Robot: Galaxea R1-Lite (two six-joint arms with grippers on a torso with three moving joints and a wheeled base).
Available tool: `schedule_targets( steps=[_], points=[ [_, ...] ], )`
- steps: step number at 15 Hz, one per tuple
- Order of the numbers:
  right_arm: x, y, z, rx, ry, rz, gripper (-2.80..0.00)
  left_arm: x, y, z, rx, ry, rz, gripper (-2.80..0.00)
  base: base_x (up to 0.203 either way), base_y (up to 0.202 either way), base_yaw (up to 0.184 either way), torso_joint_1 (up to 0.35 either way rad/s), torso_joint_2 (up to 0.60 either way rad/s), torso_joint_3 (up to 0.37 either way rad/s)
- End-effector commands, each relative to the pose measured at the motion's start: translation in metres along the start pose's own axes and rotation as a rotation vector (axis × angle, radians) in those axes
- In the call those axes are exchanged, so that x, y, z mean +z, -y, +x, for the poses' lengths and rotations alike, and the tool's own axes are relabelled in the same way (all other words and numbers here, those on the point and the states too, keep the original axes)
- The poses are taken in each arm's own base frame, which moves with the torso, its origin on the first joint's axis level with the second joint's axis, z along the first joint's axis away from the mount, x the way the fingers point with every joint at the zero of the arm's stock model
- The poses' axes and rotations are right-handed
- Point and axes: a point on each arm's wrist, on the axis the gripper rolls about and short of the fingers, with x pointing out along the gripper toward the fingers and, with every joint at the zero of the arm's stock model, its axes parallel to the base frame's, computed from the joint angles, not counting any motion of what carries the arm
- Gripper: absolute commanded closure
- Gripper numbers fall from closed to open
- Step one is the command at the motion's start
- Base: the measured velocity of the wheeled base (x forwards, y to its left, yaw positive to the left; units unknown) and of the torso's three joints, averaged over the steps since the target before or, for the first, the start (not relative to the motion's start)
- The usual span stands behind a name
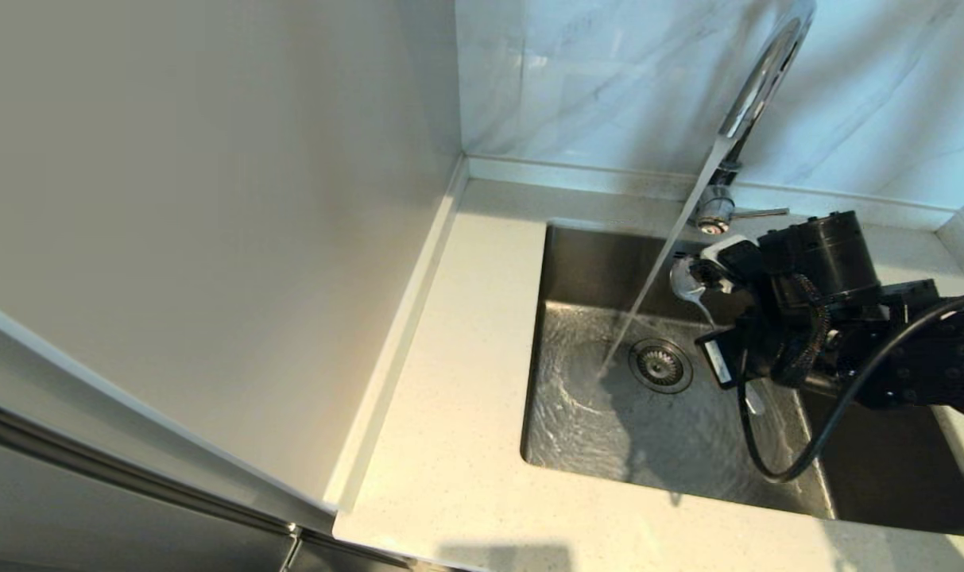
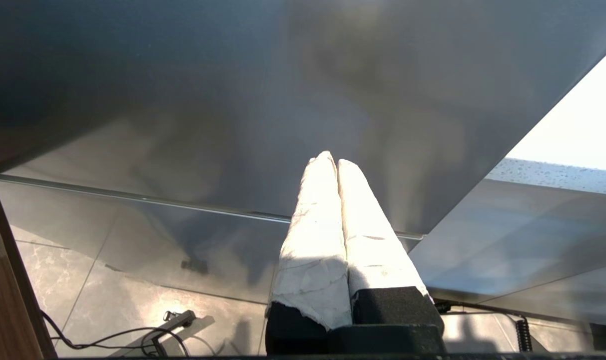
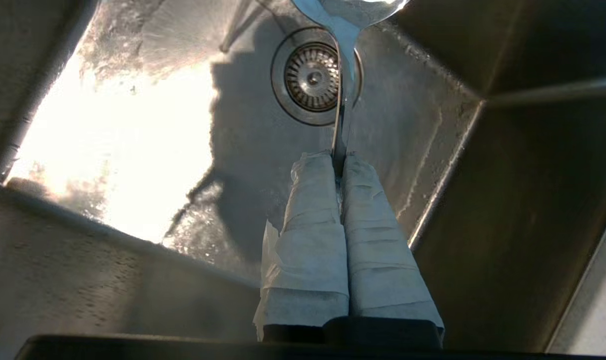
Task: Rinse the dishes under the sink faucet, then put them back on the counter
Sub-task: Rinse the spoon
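Right hand (image 3: 340, 160) clamped on thin chrome spoon (image 3: 343, 60) handle, over steel sink (image 1: 609, 429), beside faucet (image 1: 756, 87) stream. Wet rippled basin, round strainer (image 1: 660, 365). Left hand (image 2: 331, 162) closed, empty, above tabletop (image 1: 450, 413) height.

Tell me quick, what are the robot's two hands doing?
Left gripper: shut, holding nothing.
Right gripper: shut on a metal spoon, over the sink.

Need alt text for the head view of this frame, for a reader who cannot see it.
The right pincer holds a metal spoon over the sink, beside the stream running from the faucet. Water ripples across the basin floor around the drain strainer. The cream counter lies left of the sink; the left pincer is out of this view.
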Motion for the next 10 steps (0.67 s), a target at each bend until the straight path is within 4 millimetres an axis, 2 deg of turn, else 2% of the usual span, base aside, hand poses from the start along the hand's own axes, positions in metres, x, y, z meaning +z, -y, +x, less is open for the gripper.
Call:
schedule_targets(
  steps=[1, 3, 10],
  points=[
    [0.005, -0.014, 0.007, 0.004, -0.001, -0.018, 0.0, 0.0, 0.0, 0.0, -0.001, 0.0, 0.0, 0.0, 0.0, 0.0, 0.0, 0.0, 0.0, 0.0],
    [0.006, -0.015, 0.011, -0.005, -0.004, -0.018, 0.0, 0.0, 0.0, 0.0, 0.001, 0.0, 0.0, 0.0, 0.0, 0.0, 0.0, 0.0, 0.0, 0.0],
    [0.031, -0.016, 0.024, -0.092, 0.038, 0.021, 0.0, 0.0, 0.0, 0.0, 0.001, 0.0, 0.0, 0.0, 0.0, 0.0, 0.0, 0.0, 0.0, 0.0]
  ],
)
